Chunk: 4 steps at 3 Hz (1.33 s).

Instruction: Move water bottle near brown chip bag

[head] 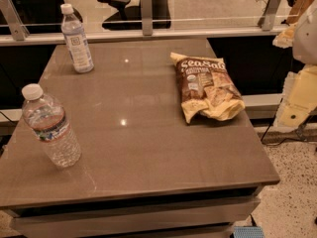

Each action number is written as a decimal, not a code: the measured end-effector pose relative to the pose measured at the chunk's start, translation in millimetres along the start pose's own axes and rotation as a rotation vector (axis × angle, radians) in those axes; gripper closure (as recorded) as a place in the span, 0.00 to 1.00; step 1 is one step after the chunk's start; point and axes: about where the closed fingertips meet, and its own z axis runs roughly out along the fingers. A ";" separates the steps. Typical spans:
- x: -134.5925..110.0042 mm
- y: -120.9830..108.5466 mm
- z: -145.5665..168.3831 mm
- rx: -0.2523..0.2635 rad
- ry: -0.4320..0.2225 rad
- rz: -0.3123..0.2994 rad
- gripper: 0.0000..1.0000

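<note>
Seemingly the gripper (299, 97) sits cropped right of brown chip bag (208, 86).

The single camera looks down obliquely from above the near edge of the table (148, 148), fairly close, facing the glass railing (208, 26) at 12 o'clock; the gripper (297, 103) shows at 3 o'clock.

The gripper (296, 103) stands at the right edge, beyond the table (148, 148), its pale body apparently cut off by that edge. The arm (308, 38) above it is likewise cropped. Small print on the brown chip bag (207, 86) (below the large heading) is illegible. Wording on the label band of the water bottle (49, 128) is too blurred to read. The table's lower front leaves the bottom edge.
</note>
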 end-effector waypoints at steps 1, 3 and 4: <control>0.0 0.0 0.0 0.000 0.000 0.000 0.00; -44.6 10.3 14.2 -0.056 -0.198 -0.027 0.00; -104.4 45.0 25.3 -0.140 -0.382 -0.093 0.00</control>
